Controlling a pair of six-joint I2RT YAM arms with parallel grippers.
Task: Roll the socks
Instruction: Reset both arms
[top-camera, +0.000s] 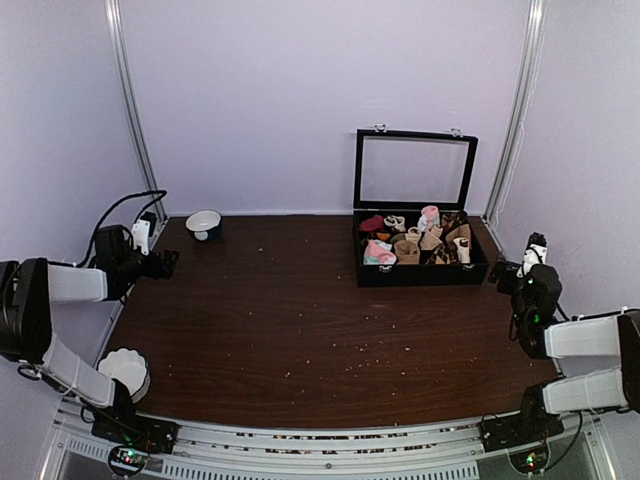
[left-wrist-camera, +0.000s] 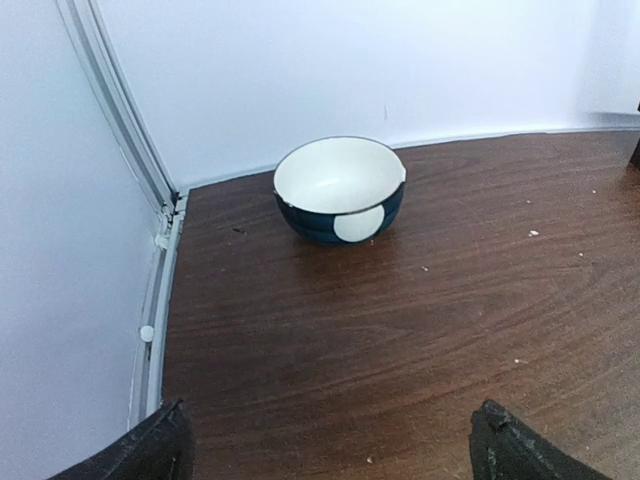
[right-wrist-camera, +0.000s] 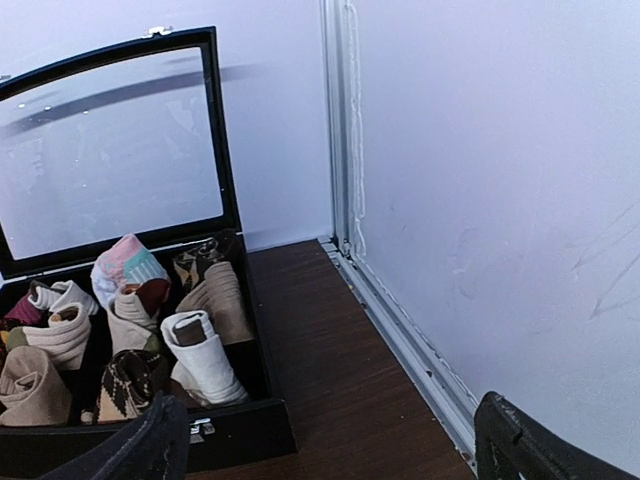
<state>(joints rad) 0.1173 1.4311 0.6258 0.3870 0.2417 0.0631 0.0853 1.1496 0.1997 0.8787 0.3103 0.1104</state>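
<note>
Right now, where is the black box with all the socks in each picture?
Top external: the black box sits at the back right of the table, lid standing open.
Left wrist: not in it that I can tell; that view shows the bowl.
Right wrist: the black box is at lower left, lid up.
Shared landmark: the brown table shows in all three views.
</note>
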